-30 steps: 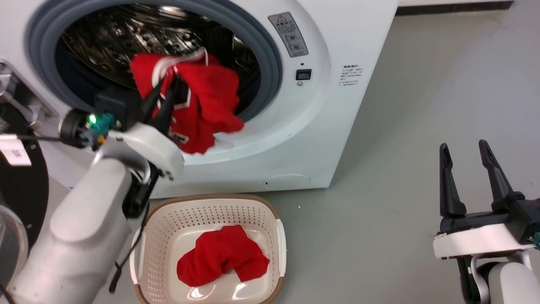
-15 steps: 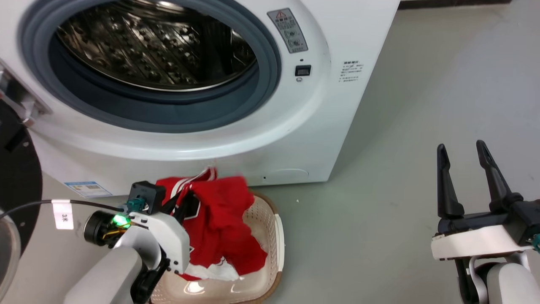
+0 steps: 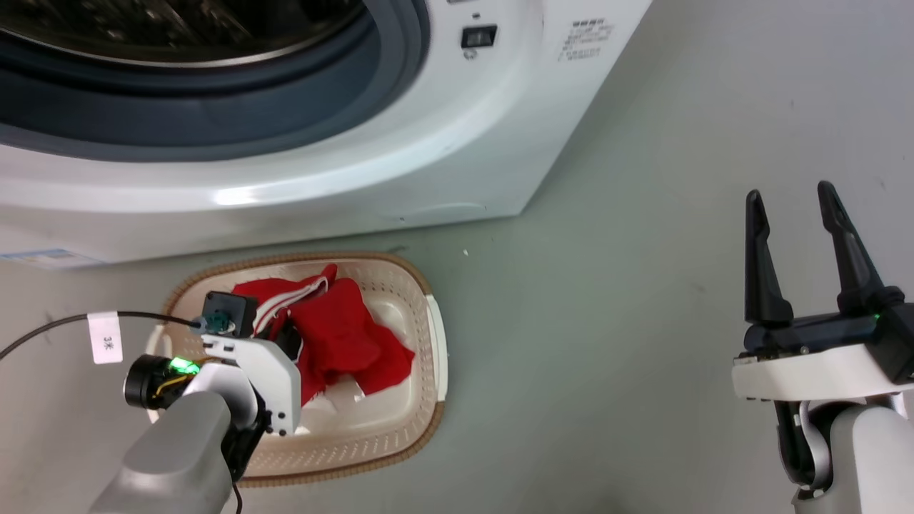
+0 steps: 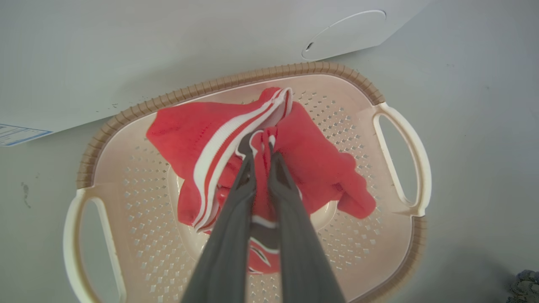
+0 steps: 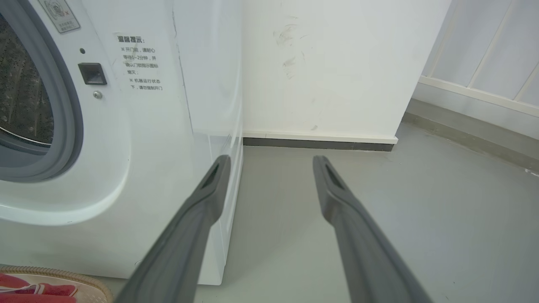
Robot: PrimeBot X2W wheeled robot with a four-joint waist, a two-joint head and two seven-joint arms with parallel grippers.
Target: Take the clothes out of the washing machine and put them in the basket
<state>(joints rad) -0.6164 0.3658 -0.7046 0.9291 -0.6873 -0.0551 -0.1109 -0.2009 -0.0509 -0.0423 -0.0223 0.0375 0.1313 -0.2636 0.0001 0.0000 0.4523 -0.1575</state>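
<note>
The left claw (image 4: 259,145) hangs low over the cream-white perforated plastic basket with the brown woven-look rim (image 4: 252,78). Its two dark fingers are pinched together on a fold of the bright red soft garment with white stripe trim (image 4: 311,160). The cloth's bulk is already slumped inside the basket, so the grip now looks to serve only to steer the last fold in; opening the fingers seems the step due. A second red piece lies under it.

The basket sits on the grey floor (image 3: 607,321) just before the large white front-loading washing machine (image 3: 443,164), below its door opening, probably so that a short drop from drum to basket is enough. The right claw (image 3: 790,193) is parked well apart to the side, fingers spread and holding nothing, out of the working arm's way.

A white tag on the left arm's cable (image 3: 106,337) reads "3米". The machine's front panel carries a printed Chinese notice (image 5: 137,63) headed "温馨提示"; the lines under it are too small to read surely. A blue-edged sticker (image 3: 36,255) low on the machine is illegible.
</note>
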